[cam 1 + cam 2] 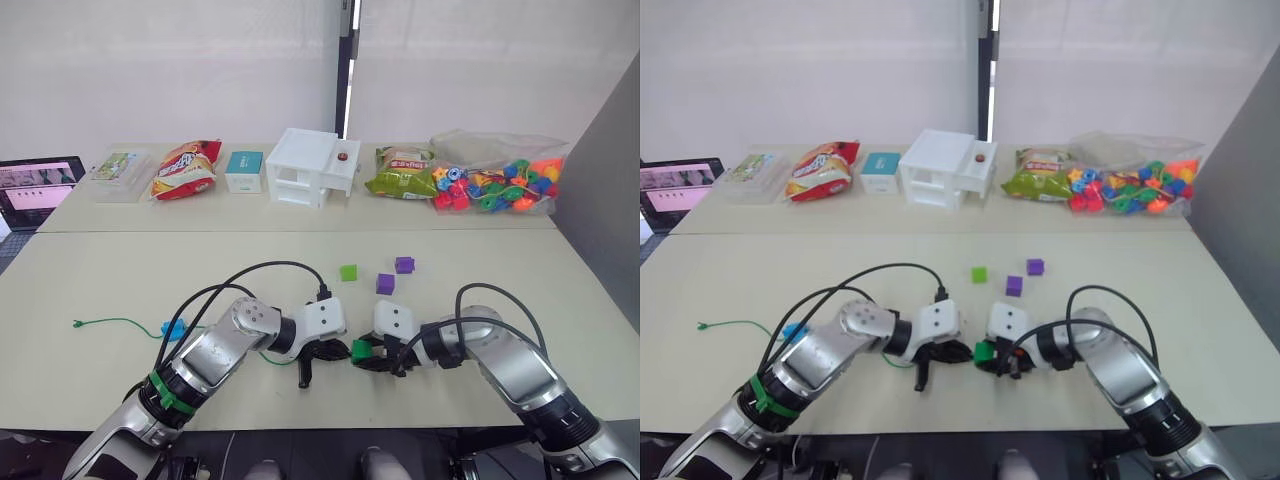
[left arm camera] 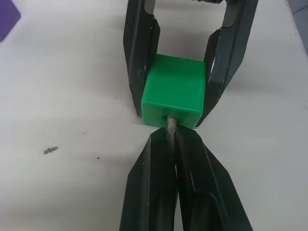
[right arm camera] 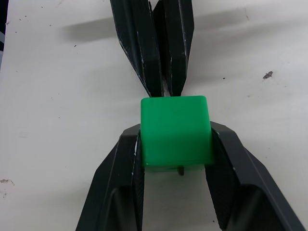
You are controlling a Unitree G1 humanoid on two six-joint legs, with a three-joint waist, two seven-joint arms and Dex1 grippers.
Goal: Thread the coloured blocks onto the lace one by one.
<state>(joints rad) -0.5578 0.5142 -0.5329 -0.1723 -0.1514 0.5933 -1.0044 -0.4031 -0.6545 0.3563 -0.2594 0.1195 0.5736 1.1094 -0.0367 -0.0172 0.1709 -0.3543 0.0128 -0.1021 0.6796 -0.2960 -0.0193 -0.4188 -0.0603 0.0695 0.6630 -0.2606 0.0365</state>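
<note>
Over on the left of the pale tabletop [image 1: 120, 280], the thin green cord lace [image 1: 115, 321] starts with a little curled end and runs right past a small blue plastic cube block [image 1: 172, 327] sitting on the table beside the left arm. The left gripper [image 2: 172, 139] has its two black fingers pinched tight together on the lace's stiff brownish tip [image 2: 170, 126], and that tip is poking right into the hole in the near face of a dark green plastic cube block [image 2: 175, 91]. The right gripper [image 3: 175, 139] meets it head on at the front middle of the table, with its fingers clamped on two opposite sides of that same green cube, so it's closed just to the cube's width. In the right wrist view a tiny bit of the tip shows at the cube's far face. Further back and to the right, a light green cube block [image 1: 348, 272] and two purple cube blocks [image 1: 385, 283] [image 1: 404, 265] sit loose on the table, near each other but not touching.
</note>
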